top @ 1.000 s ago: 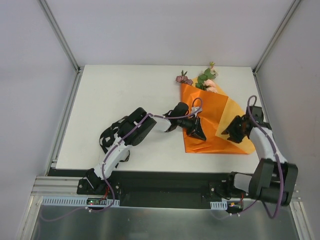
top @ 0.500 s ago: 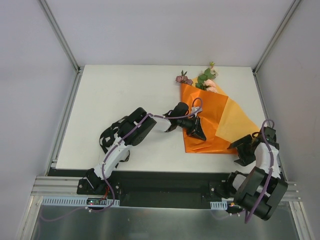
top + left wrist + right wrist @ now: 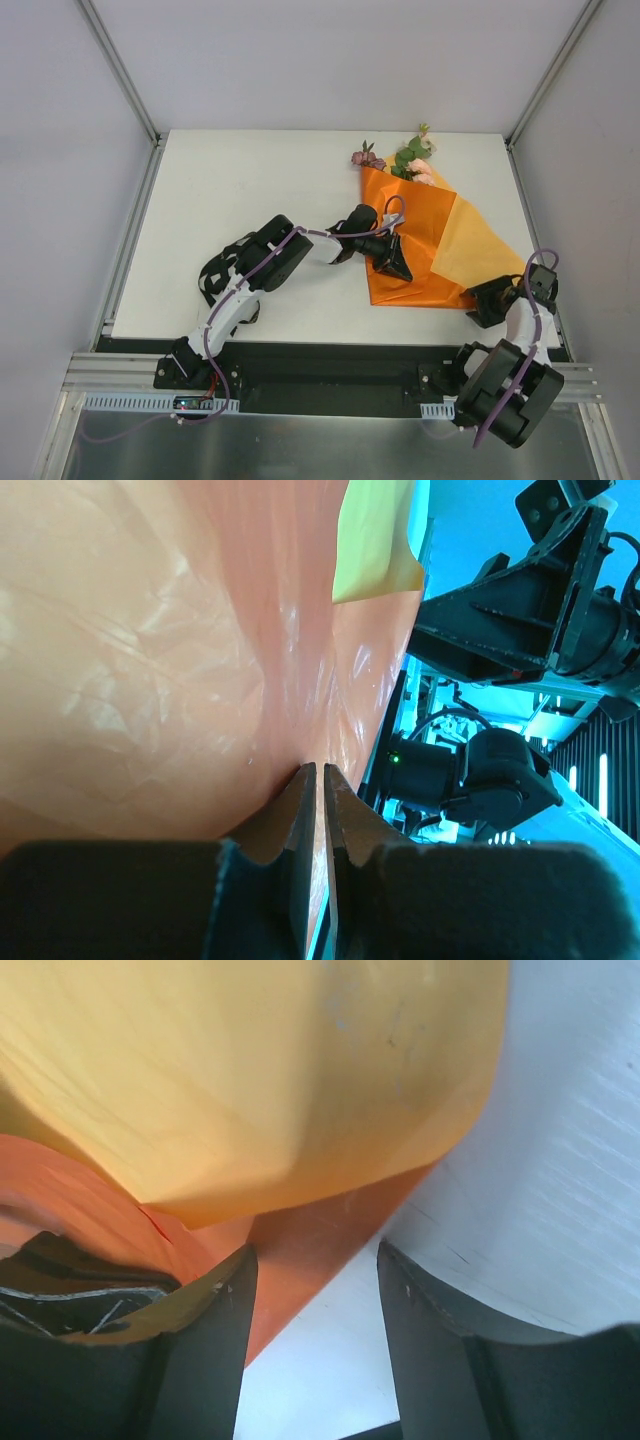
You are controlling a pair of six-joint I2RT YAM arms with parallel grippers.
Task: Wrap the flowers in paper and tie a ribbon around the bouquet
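Observation:
The orange paper [image 3: 420, 215] lies on the white table with the flowers [image 3: 410, 160] sticking out at its far end. Its right flap is folded over, showing a pale yellow underside [image 3: 470, 250]. My left gripper [image 3: 398, 268] is shut on a crease of the paper [image 3: 150, 630], the jaws pinching it at their tips [image 3: 320, 770]. My right gripper [image 3: 482, 302] stands open at the paper's near right corner. The orange corner [image 3: 300, 1250] lies partly between its fingers [image 3: 312, 1255]. A black looped strip, seemingly the ribbon [image 3: 213, 272], lies by the left arm's elbow.
The table's near edge [image 3: 330, 342] runs just below the paper's lower edge. The right wall post [image 3: 545, 95] stands close to the right arm. Bare white table [image 3: 240, 180] spreads to the left of the paper.
My right arm has drawn back off the folded flap toward the near right corner of the paper and dropped low there. The left gripper has not moved, but the paper's yellow flap has spread outward to the right.

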